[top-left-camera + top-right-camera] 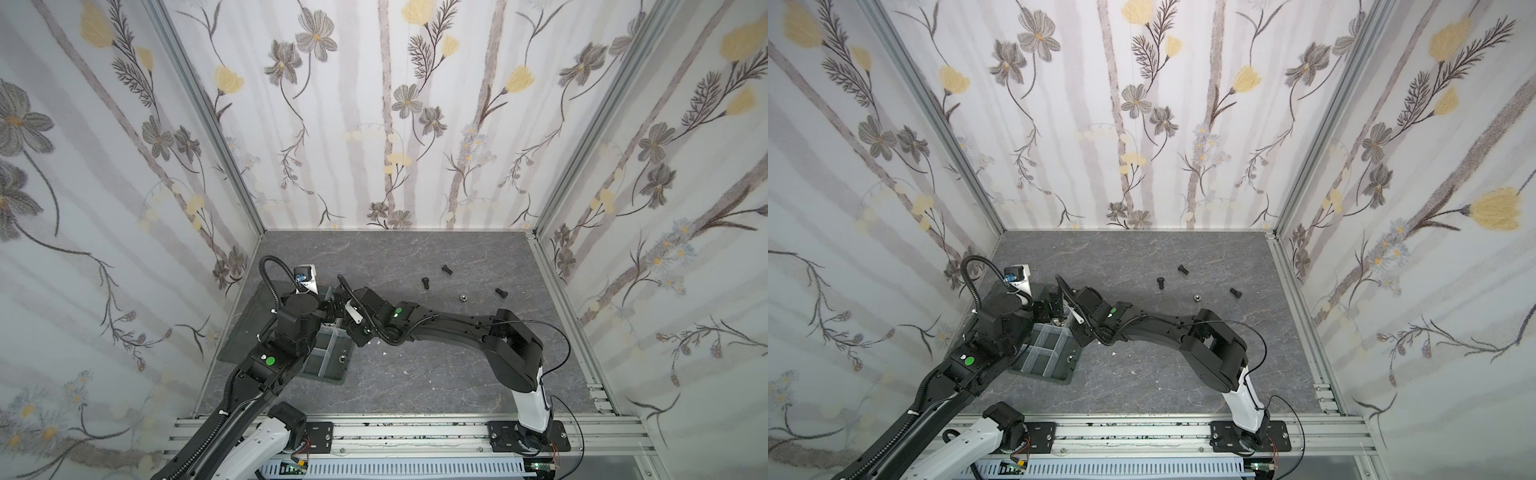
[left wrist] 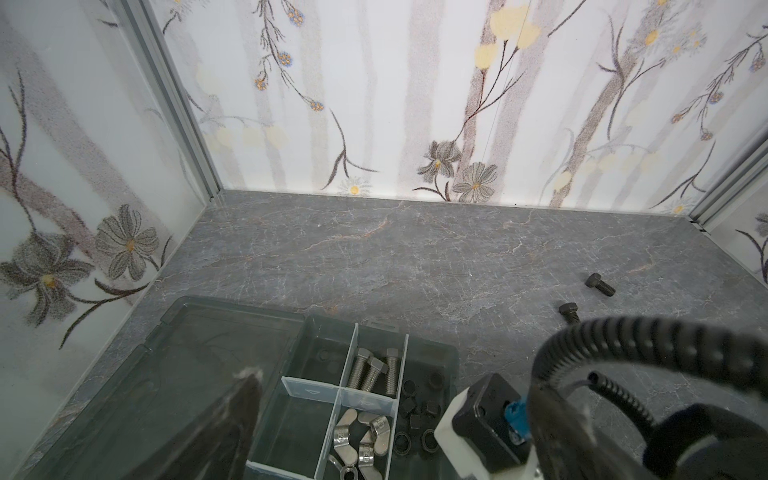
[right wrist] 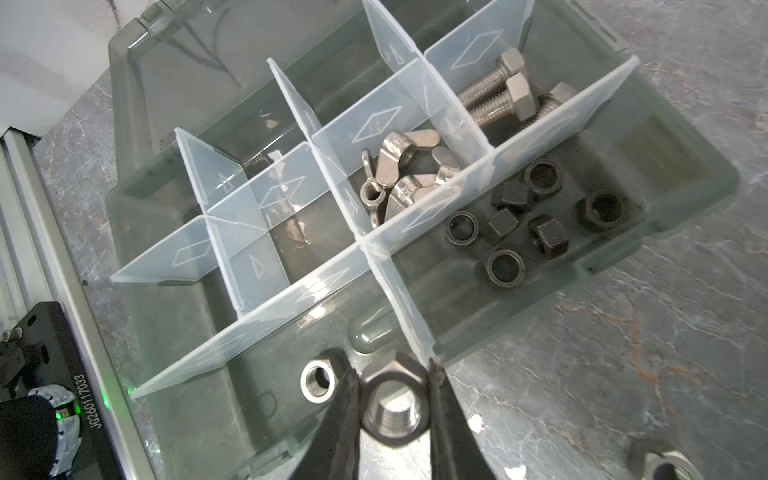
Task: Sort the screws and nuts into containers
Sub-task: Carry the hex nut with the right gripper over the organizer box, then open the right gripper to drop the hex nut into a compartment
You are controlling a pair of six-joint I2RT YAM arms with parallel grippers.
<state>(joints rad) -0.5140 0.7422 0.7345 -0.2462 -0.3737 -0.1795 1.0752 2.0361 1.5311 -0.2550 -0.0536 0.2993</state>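
My right gripper (image 3: 395, 399) is shut on a silver hex nut (image 3: 392, 411) and holds it over the right side of the grey tray (image 3: 706, 183). Below, in the corner compartment, lies another silver nut (image 3: 318, 380). Other compartments hold wing nuts (image 3: 409, 170), silver screws (image 3: 498, 99) and black nuts (image 3: 540, 216). In both top views this gripper (image 1: 353, 340) (image 1: 1079, 338) hides the held nut. My left gripper (image 2: 386, 457) hangs open over the tray's rear; two blurred fingers show. Three black screws (image 1: 447, 269) (image 1: 426, 283) (image 1: 501, 293) and a silver nut (image 1: 462, 297) lie on the table.
The tray's flat lid (image 2: 166, 374) lies open towards the left wall. One more silver nut (image 3: 665, 463) rests on the table beside the tray, under my right arm. Small white flecks (image 1: 384, 353) dot the grey tabletop. Wallpapered walls close three sides.
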